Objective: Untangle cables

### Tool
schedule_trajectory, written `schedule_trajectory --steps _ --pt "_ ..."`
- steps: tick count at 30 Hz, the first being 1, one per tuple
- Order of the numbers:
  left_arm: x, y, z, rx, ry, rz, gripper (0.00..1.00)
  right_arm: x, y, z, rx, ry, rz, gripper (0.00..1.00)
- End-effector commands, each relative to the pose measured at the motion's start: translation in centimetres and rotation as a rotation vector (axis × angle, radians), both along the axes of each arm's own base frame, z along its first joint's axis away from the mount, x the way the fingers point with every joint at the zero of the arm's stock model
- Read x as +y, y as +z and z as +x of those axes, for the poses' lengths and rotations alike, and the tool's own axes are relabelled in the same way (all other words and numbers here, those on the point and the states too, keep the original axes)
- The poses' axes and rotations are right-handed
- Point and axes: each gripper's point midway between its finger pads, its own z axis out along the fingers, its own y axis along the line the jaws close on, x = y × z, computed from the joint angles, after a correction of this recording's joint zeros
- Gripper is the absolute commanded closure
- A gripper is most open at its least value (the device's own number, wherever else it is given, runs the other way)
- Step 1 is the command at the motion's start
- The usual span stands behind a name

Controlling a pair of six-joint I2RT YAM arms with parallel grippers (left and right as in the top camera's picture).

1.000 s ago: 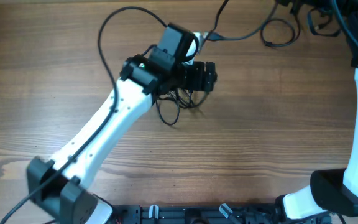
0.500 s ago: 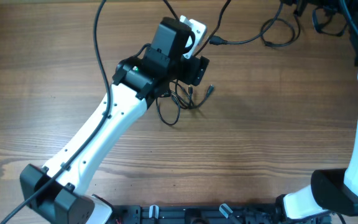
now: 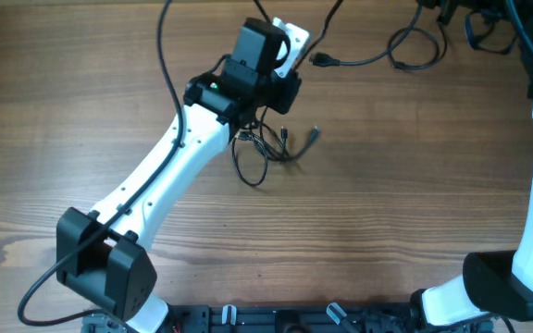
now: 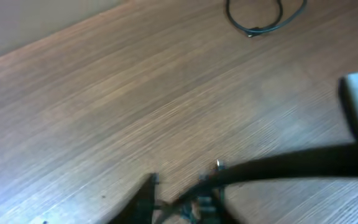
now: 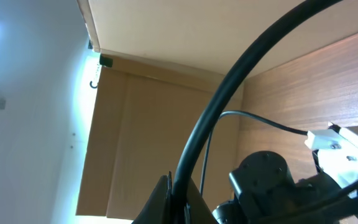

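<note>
Overhead, the cables (image 3: 265,153) lie tangled on the desk (image 3: 415,185) just at 6 o'clock of the left tool (image 3: 283,100) — the nearer one by far. Whether it grips a strand I cannot tell; the right tool (image 5: 173,202) is closed.

Overhead evenly lit, sharp; L wrist blurry; R wrist glare top-left.

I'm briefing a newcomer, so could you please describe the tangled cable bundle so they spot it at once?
Find the white left arm reaching diagonally across the wooden table. Right beside its dark wrist lies the bundle of thin black cords. Unlike the single cable looped at the far edge, it is a knot of several strands.
</note>
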Motion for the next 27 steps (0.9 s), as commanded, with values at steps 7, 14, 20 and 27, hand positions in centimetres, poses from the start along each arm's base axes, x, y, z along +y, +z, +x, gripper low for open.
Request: schedule_trajectory --steps 7,14,20,27 --pt "0.1 2.0 0.1 0.01 0.043 -0.108 0.96 -1.4 -2.0 1.6 -0.017 -0.108 -0.11 0.96" --pt "1.9 13.5 -2.8 -0.171 0.095 -0.329 0.96 -8.4 -9.4 4.0 0.145 -0.496 -0.461 0.95" --pt "3.1 20.4 -5.0 -0.264 0.143 -0.528 0.96 -11.1 -12.9 2.9 0.233 -0.552 -0.652 0.94" --pt "6.8 20.1 -3.5 -0.335 0.344 -0.438 0.96 -11.6 -14.2 1.8 0.238 -0.505 -0.757 0.94"
